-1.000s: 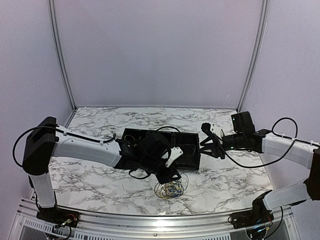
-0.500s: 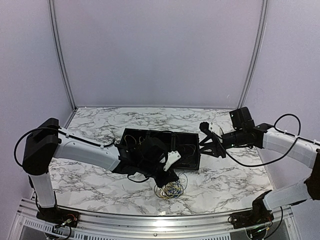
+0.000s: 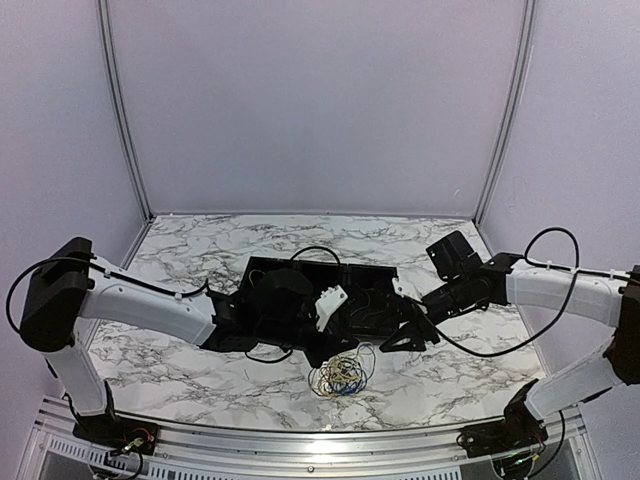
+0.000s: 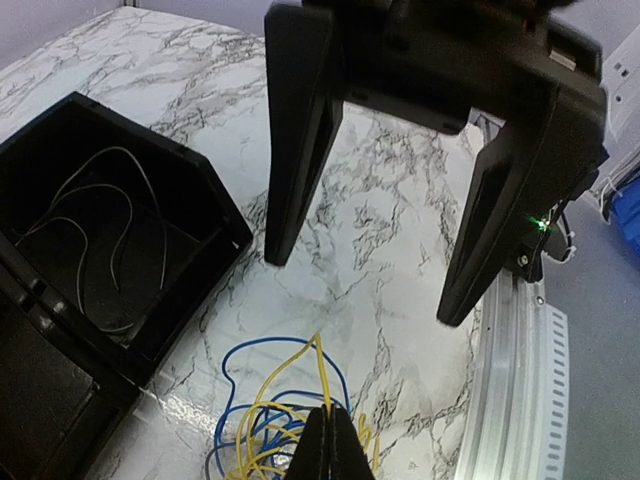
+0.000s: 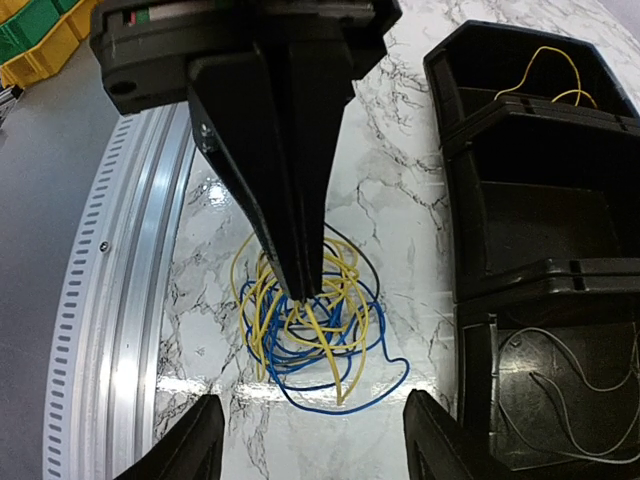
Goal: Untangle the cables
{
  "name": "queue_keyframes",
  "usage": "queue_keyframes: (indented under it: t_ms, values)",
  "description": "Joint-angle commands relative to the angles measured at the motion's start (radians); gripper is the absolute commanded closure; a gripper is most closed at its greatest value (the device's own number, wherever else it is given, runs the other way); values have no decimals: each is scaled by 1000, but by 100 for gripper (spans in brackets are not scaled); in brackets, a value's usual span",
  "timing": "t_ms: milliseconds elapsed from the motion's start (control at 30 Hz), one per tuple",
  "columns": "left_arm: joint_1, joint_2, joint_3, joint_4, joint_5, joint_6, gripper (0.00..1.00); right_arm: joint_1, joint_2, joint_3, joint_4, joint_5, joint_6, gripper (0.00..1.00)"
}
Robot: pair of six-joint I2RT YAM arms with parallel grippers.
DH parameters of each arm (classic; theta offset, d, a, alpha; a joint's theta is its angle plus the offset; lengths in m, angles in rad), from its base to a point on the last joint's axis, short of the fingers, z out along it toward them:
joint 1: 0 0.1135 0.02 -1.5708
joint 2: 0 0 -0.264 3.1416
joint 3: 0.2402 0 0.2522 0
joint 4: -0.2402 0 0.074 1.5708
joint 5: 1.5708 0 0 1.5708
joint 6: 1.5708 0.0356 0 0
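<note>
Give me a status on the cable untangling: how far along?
Done: a yellow wire and pale wires lie in separate compartments of the black tray.
In hand: the left tool is shut on a yellow strand of the tangle; the right tool is open close by.
Left: yellow and blue loops remain knotted together on the table.

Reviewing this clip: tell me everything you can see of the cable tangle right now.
The cables are very thin, flexible wires, yellow and blue, looped into one small loose bundle. It lies on the marble table beside the near edge of the black tray, not in it. The left gripper is shut on a yellow strand, which rises to a peak at its tips. The right gripper is open close by, clear of the wires.
</note>
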Motion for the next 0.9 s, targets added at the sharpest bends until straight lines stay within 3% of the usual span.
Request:
queue_keyframes:
  t_ms: [0,333,400,467,500,533,633,867]
  values:
    - [-3,-66,-6,79,-2,-33,100,27,20,26,33,-22,22,39]
    - [-6,-126,-53,117,-38,-86,100,60,68,43,90,-62,62,46]
    - [-9,-135,-70,130,-53,-108,100,61,80,56,92,-69,77,61]
    - [-19,-139,-80,143,-83,-132,99,61,84,72,93,-79,96,86]
    - [-27,-138,-83,147,-103,-140,94,62,81,81,97,-85,108,97]
    - [-37,-128,-83,152,-124,-143,87,62,75,85,106,-92,126,100]
    - [-74,-84,-72,175,-184,-156,74,62,52,104,120,-115,173,100]
    - [-119,53,-47,306,-402,-253,72,60,-5,112,67,-138,193,100]
